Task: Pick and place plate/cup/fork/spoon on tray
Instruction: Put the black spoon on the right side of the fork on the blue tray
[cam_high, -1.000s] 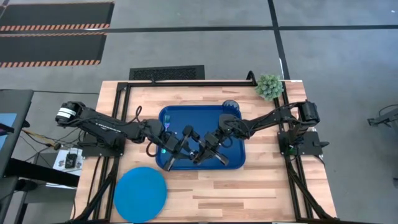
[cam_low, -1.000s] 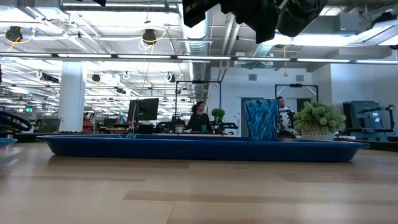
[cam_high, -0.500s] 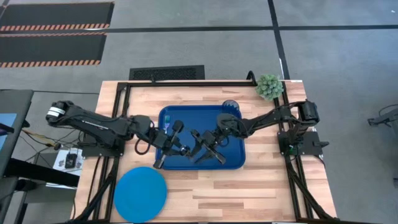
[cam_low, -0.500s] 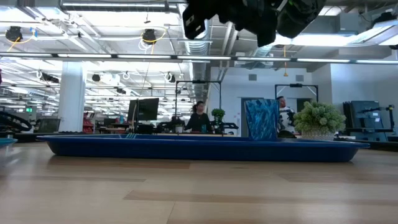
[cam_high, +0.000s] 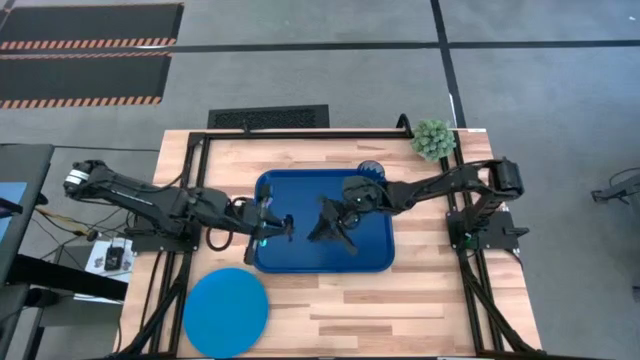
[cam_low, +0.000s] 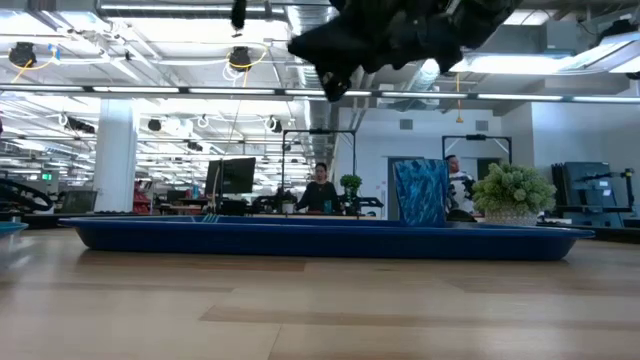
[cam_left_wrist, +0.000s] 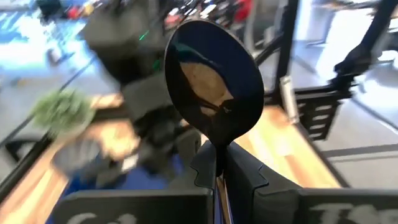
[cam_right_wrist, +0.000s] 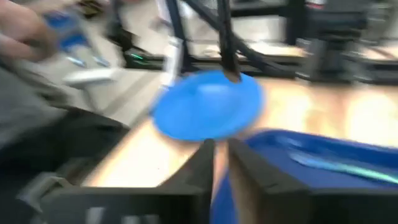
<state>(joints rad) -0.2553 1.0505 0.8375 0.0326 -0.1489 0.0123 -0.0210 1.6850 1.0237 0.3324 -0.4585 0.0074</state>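
Left wrist view: spoon (cam_left_wrist: 213, 87) clamped upright in left gripper (cam_left_wrist: 221, 171).

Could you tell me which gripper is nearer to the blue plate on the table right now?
Left. The left gripper is over the tray's left side, just up from the plate. The right gripper is over the tray's middle, farther off.

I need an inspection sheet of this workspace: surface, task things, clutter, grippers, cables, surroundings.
Surface: wooden table.
Job's things: tray mid-table; cup in its far right corner; fork in the tray; plate off the tray, at the near left; spoon in the left gripper.
Clutter: small green plant, far right corner.
Grippers: left gripper shut on the spoon; right gripper above the tray, holding nothing.
Cables: loops by the left arm's base.
Surroundings: open hall, people at desks.
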